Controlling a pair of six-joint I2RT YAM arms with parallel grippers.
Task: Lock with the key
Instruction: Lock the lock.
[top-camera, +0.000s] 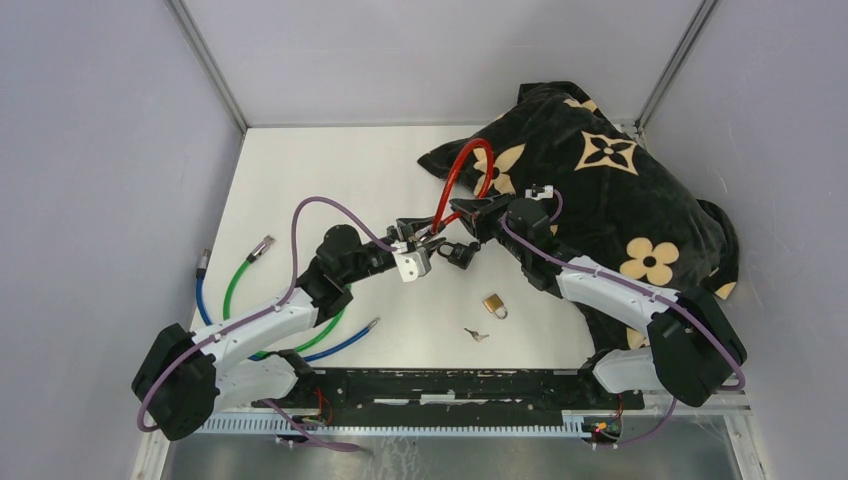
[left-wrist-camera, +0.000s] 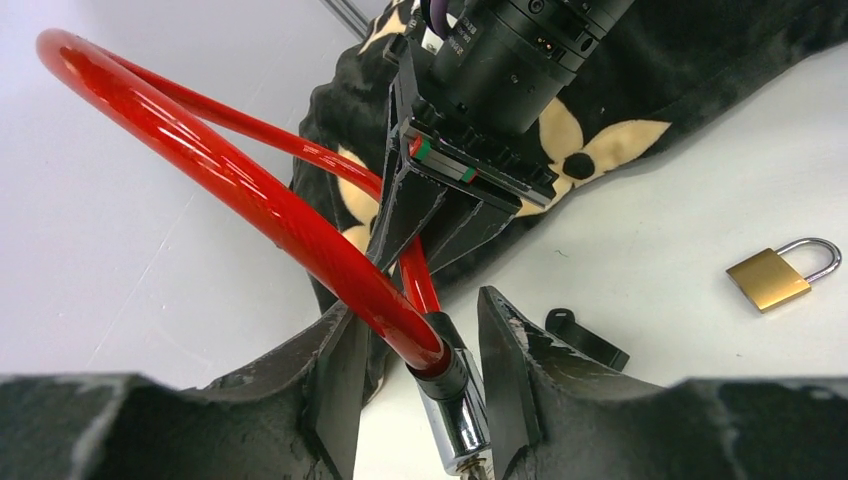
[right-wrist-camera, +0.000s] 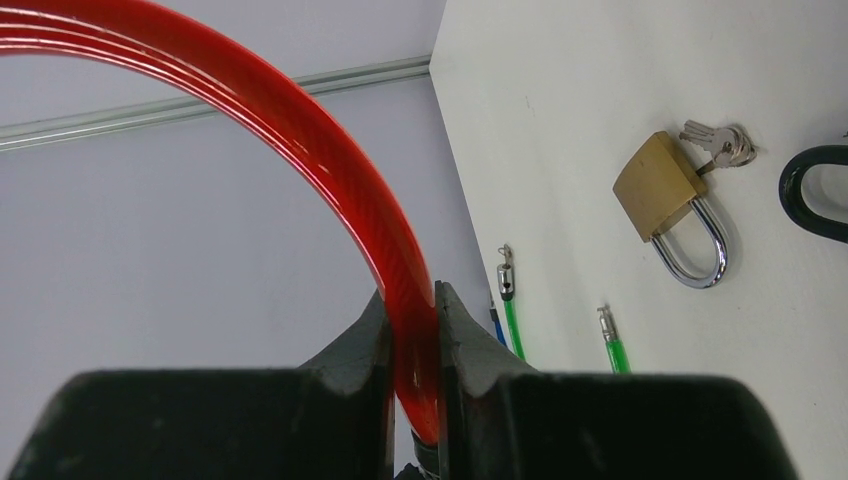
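Both arms meet over the middle of the surface, working on the red cable lock. The lock is up off the surface, its loop arching toward the far side in front of the black flowered cloth piled at the far right.

The right hand is pinched tight on the red cable. From its own camera the fingers squeeze it from both sides with no gap.

The left hand is about half open. Its fingers stand either side of the lock's metal end, where the red sleeve runs into a black collar and a chrome barrel. There's a sliver of space on each side, so it isn't gripping.

The brass padlock lies flat on the surface, near and a bit right of the hands, with the keys just beside it on the near-left. A green cable sits well off to the left.
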